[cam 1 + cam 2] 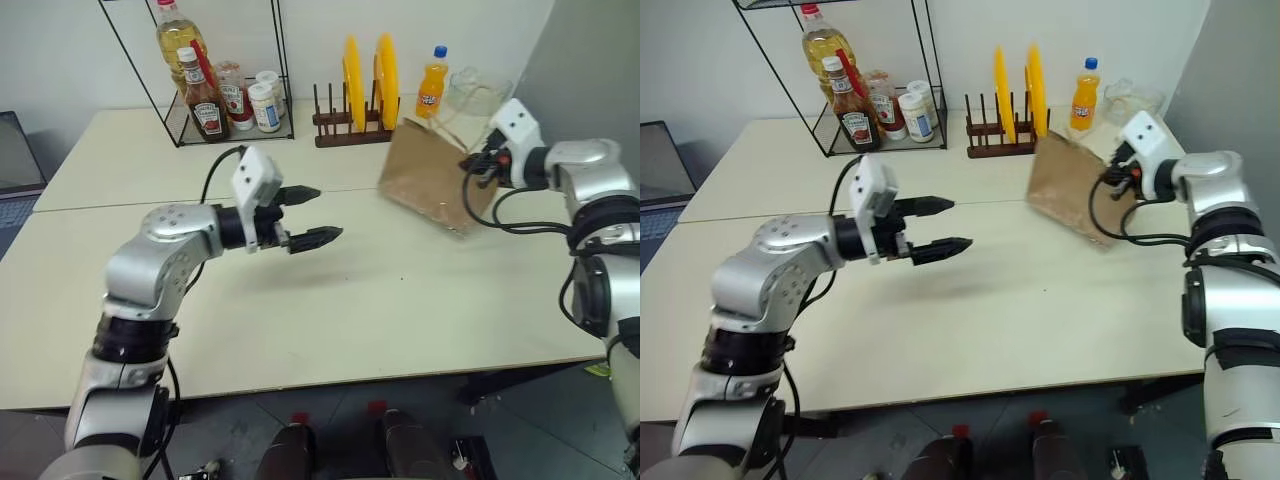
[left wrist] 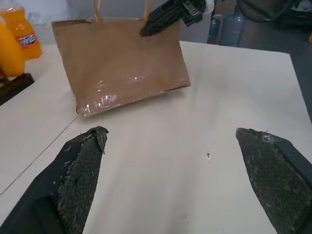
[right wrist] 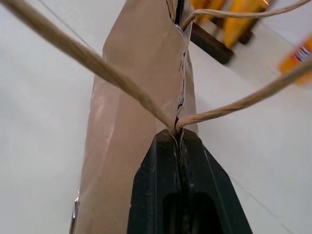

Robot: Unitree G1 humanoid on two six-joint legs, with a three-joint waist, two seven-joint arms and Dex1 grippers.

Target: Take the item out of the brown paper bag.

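The right gripper (image 3: 179, 134) has its two black fingers pressed together on the twine handles (image 3: 122, 85) at the top edge of the brown paper bag (image 1: 432, 178), which stands tilted on the cream table (image 1: 380, 300) in front of the orange soda bottle (image 1: 432, 88) and beside the wooden rack of yellow plates (image 1: 365, 95). The left gripper (image 1: 310, 215) hangs over the table well apart from the bag, its jaws spread wide with nothing between them (the cola bottle cannot be seen, so whether it sits inside the bag cannot be told).
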